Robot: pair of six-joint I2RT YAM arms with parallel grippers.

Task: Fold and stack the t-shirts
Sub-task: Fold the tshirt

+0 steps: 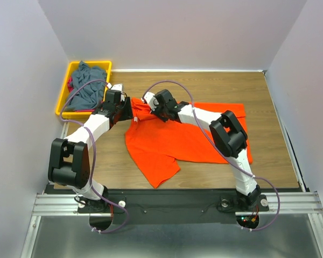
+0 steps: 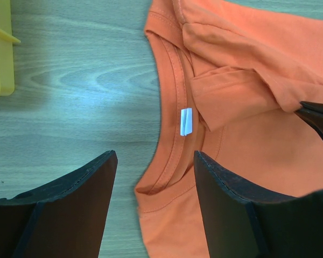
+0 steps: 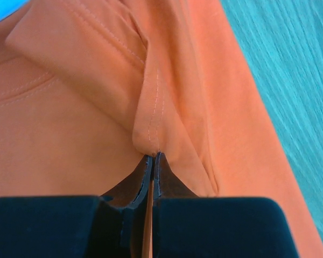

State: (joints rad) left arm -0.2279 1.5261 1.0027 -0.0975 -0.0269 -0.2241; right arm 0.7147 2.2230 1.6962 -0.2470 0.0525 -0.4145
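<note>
The bright orange t-shirt [image 1: 183,141] lies spread on the wooden table, its collar end at the left. My left gripper [image 1: 130,110] is open just above the collar; in the left wrist view the gripper [image 2: 154,157] straddles the collar edge, below the white neck label [image 2: 187,121]. My right gripper [image 1: 148,101] is shut on a pinched fold of the orange t-shirt [image 3: 97,123] at a stitched hem, the gripper [image 3: 153,156] closed on it. The slate grey-blue t-shirt [image 1: 89,89] lies crumpled in the bin, with red cloth [image 1: 70,84] beside it.
A yellow bin [image 1: 62,102] stands at the table's far left corner; its rim also shows in the left wrist view [image 2: 1,59]. White walls close in the table on three sides. Bare wood [image 1: 215,86] lies behind the shirt.
</note>
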